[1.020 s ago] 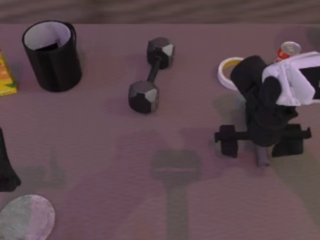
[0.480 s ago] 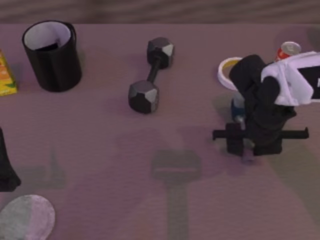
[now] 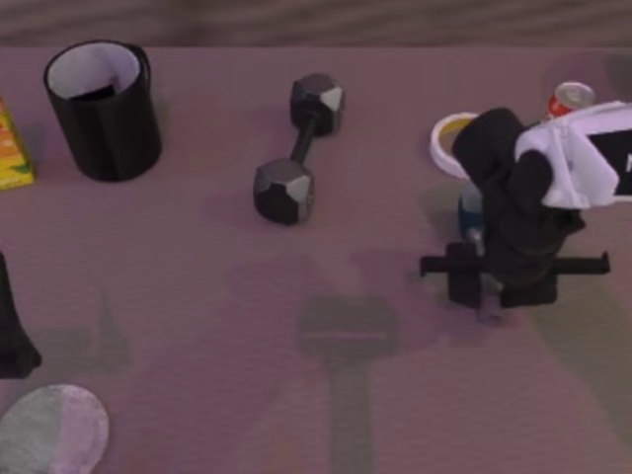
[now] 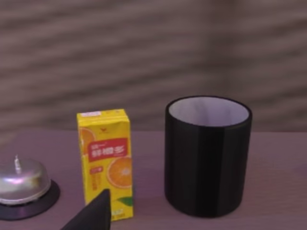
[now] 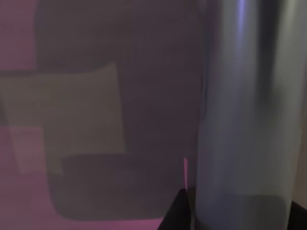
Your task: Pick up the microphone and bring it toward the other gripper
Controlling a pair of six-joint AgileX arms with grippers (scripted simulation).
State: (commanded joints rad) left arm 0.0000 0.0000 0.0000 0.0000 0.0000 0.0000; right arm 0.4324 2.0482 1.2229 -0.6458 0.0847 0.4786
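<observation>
Our right pincer (image 3: pixel 491 286) is closed on the grey handle of the microphone (image 3: pixel 471 212), whose blue head points away from the pincer toward the white ring (image 3: pixel 446 138). We grip low on the handle (it fills the right wrist view), probably so the other end stays free for passing. Our left pincer (image 3: pixel 12 341) waits far across the tabletop (image 3: pixel 197 296); we cannot tell how open it is.
</observation>
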